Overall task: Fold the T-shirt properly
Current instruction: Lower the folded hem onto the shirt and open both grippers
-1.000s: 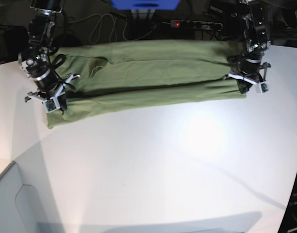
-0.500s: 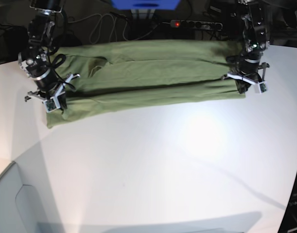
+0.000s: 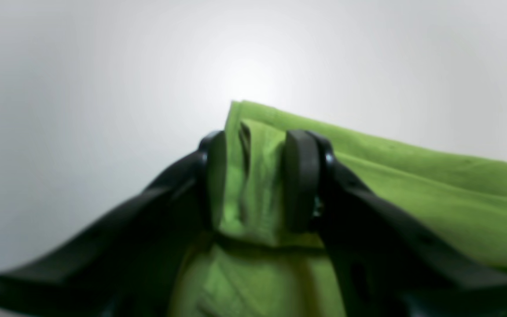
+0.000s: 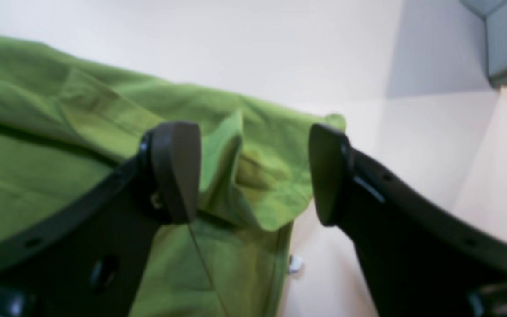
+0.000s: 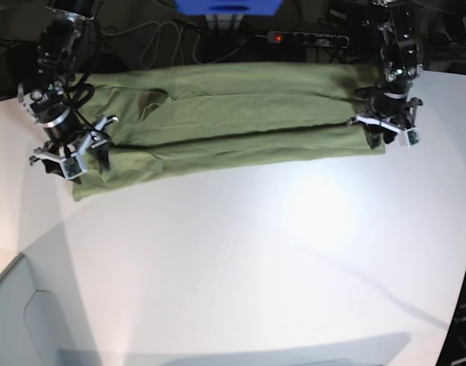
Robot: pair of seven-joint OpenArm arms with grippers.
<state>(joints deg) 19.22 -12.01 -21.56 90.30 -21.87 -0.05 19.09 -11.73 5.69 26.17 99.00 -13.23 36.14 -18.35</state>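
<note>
The olive-green T-shirt [image 5: 233, 114] lies along the far side of the white table [image 5: 255, 267], folded lengthwise into a long band. My left gripper [image 5: 385, 136] is at its right end. In the left wrist view it [image 3: 257, 176] is partly open around a bunched fold of the T-shirt [image 3: 412, 176]. My right gripper [image 5: 80, 160] is at the shirt's left end. In the right wrist view it [image 4: 253, 171] is open, its fingers wide apart on either side of a raised fold of the T-shirt [image 4: 60, 132] near the corner.
A black power strip [image 5: 309, 37] and loose cables [image 5: 160, 38] lie behind the table's far edge, beside a blue object [image 5: 229, 6]. A grey panel [image 5: 19, 320] sits at the front left corner. A bright light glare [image 5: 320, 210] marks the table.
My right gripper has shifted a little to the left and back at the shirt's left end. My left gripper has stayed in place. The shirt has barely moved.
</note>
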